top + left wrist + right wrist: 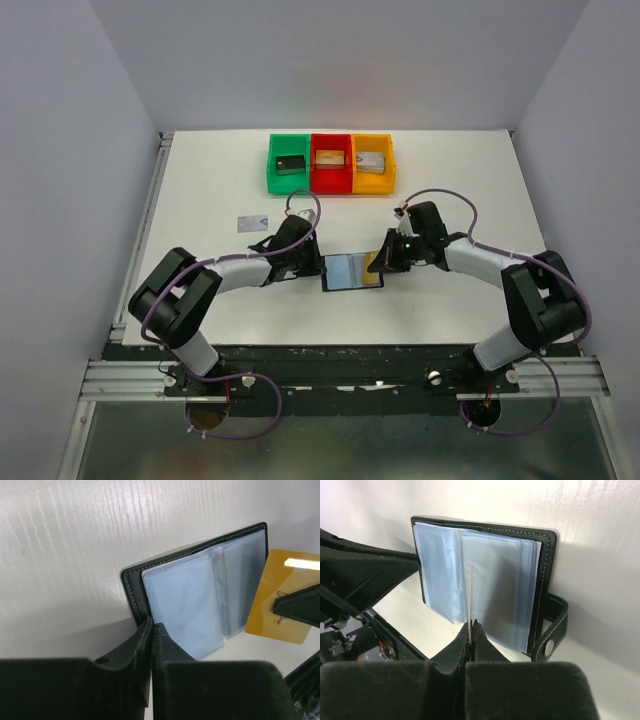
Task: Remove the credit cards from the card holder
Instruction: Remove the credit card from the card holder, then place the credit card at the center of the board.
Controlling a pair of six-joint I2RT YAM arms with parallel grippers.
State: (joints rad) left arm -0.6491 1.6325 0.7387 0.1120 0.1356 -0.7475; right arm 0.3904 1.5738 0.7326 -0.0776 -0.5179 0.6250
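The open card holder (pixel 352 271) is lying mid-worktop (pixel 450 180) between the two arms. The left hand (pixel 151 630) is slightly open at its left edge. The right hand (pixel 471 630) is pinching a tan-gold credit card (pixel 282 597) at the holder's right edge. I'd be carrying that card clear of the holder.

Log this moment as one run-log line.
left pincer: slightly open at card holder edge | right pincer: shut on tan-gold card, outside the sleeves | card holder: open on table | pale card: lying on table
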